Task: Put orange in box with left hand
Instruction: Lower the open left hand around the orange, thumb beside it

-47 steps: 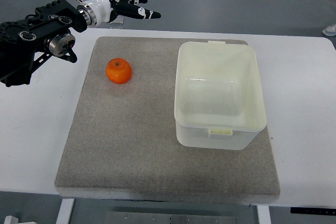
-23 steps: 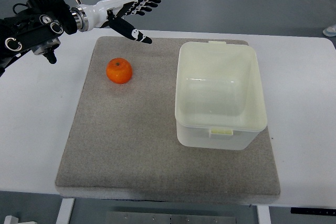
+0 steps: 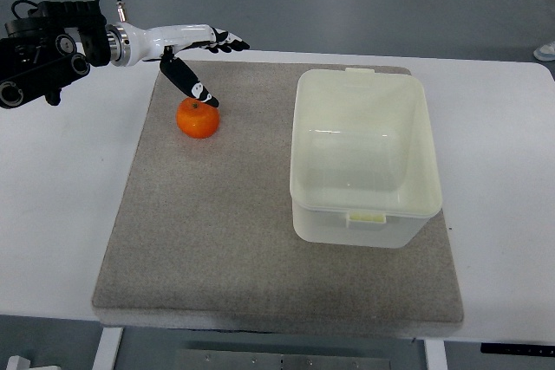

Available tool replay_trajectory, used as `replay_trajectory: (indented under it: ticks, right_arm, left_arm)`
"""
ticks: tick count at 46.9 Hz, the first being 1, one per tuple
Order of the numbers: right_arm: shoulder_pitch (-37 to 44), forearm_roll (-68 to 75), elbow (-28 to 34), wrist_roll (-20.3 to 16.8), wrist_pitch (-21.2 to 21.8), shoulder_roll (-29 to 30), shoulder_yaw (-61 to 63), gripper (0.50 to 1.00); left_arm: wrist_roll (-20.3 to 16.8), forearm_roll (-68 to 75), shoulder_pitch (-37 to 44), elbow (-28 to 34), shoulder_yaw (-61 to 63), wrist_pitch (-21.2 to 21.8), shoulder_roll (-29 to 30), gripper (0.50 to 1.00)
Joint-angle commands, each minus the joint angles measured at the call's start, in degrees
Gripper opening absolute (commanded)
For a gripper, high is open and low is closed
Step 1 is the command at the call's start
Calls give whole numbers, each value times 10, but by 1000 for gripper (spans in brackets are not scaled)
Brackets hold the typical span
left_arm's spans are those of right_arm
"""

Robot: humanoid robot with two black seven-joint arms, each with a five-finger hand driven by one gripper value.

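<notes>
An orange lies on the grey mat at its upper left. My left hand hangs just above and behind the orange, white with black fingertips. Its fingers are spread and hold nothing. The thumb points down, its tip at the orange's top edge. The pale yellow box stands open on the mat's right half, with nothing inside it. The right arm is out of view.
The mat covers most of the white table. The black forearm of the left arm reaches in from the upper left corner. The table's far edge runs right behind the hand.
The left hand has dropped and pulled back leftward toward the orange. Its thumb has swung down from level to the orange's top. The orange and box stay put.
</notes>
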Motion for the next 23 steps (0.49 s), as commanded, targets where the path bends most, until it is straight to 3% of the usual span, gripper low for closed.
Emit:
replay_trajectory:
  ticks: [1,8,23]
  right_arm:
    - [0,0,0,0,0,0,0,944]
    - [0,0,0,0,0,0,0,944]
    - [0,0,0,0,0,0,0,944]
  left_arm:
    - [-20,49,-8,-10,-1,-22,16,969]
    - [-86,177,-19,-9,-2,-29,18,964]
    - [-123,260,-24,-6,-2,-25,21,960]
